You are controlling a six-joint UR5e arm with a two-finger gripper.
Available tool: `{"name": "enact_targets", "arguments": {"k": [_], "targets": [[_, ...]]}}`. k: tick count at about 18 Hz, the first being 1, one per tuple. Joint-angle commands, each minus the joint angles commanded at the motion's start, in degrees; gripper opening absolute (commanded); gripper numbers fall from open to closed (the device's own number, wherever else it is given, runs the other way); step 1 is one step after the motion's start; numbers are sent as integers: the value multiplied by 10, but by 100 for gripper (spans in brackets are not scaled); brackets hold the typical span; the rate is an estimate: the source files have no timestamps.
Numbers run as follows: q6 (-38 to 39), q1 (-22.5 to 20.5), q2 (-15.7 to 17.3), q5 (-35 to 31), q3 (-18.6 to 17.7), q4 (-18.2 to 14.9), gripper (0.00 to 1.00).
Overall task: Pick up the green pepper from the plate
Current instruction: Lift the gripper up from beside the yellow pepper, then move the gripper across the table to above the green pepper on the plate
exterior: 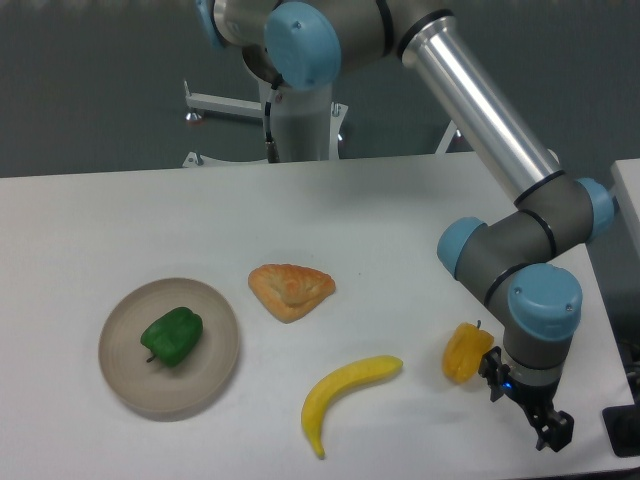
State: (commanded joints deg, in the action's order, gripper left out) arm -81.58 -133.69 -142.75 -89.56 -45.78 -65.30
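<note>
Currently my gripper (553,432) hangs low at the table's (400,220) front right corner, fingers open. Near the front left edge, the plate (213,375) holds the green pepper (172,336).
</note>
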Motion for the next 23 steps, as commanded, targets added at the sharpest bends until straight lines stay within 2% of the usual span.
{"name": "enact_targets", "arguments": {"k": [4,6,9,12,14,16,23], "targets": [[90,34,44,0,-49,-2,100],[158,52,59,3,-74,-2,100],[215,70,87,25,-118,-2,100],[271,86,134,53,-176,-2,100],[301,94,174,93,-222,0,100],[331,106,199,105,-263,5,100],[466,179,214,105,-321,33,100]]}}
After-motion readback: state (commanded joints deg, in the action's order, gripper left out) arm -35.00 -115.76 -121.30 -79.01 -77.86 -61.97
